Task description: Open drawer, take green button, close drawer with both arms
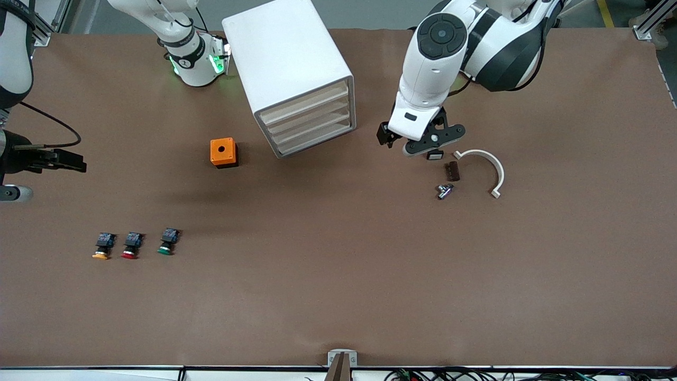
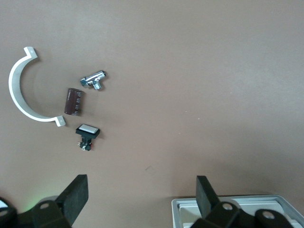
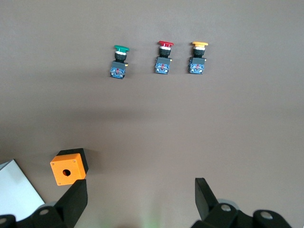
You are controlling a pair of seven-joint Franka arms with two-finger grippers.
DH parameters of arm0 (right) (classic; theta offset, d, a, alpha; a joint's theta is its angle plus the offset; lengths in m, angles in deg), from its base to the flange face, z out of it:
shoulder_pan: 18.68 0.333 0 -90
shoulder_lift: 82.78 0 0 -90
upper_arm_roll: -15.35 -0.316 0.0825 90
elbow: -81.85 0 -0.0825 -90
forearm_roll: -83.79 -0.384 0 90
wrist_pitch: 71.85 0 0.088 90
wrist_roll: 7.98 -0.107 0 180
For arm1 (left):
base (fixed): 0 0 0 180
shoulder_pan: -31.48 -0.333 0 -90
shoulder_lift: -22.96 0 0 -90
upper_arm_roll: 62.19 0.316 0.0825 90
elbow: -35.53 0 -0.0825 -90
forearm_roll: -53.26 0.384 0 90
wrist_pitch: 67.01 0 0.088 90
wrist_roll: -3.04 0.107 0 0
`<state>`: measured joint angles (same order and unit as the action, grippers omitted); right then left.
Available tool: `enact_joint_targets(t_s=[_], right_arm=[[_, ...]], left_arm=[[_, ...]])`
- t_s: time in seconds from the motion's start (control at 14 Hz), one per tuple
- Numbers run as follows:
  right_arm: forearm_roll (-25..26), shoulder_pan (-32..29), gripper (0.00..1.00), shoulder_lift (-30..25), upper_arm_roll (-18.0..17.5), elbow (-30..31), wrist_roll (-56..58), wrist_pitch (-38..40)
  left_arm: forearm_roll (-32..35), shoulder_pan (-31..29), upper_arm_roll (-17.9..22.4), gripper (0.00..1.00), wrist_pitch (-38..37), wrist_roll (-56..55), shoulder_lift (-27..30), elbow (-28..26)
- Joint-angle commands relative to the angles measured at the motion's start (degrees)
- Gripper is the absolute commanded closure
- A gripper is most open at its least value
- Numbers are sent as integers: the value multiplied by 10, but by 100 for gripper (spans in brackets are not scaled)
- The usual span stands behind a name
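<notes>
Your left hand [image 1: 404,142] hangs open beside the cabinet [image 1: 288,69], near the small parts by the white clip. Your right hand [image 3: 137,199] waits open at the surface's edge; the green button [image 1: 167,242] lies nearest the orange box.

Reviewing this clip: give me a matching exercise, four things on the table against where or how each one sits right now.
Things:
1. green button
2. orange box
3. drawer
4. left hand

States:
A. open, above the table beside the cabinet
B. shut, lowest in the cabinet
C. in a row with the red button and orange button
D. beside the cabinet, toward the right arm's end

Pairs: 1-C, 2-D, 3-B, 4-A
</notes>
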<state>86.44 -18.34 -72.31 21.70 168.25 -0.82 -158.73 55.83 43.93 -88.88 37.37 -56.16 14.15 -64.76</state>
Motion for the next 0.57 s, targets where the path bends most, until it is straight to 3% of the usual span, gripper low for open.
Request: enact_joint_targets(t_s=[0.0, 0.21, 0.5], right_arm=[[0, -6, 0, 4, -7, -19, 1, 10], [2, -4, 0, 6, -8, -23, 0, 11], [10, -3, 0, 6, -9, -52, 1, 20]], left_arm=[[2, -31, -4, 0, -22, 50, 24, -10], [3, -68, -3, 0, -47, 84, 31, -8], [2, -135, -2, 0, -64, 212, 34, 11]])
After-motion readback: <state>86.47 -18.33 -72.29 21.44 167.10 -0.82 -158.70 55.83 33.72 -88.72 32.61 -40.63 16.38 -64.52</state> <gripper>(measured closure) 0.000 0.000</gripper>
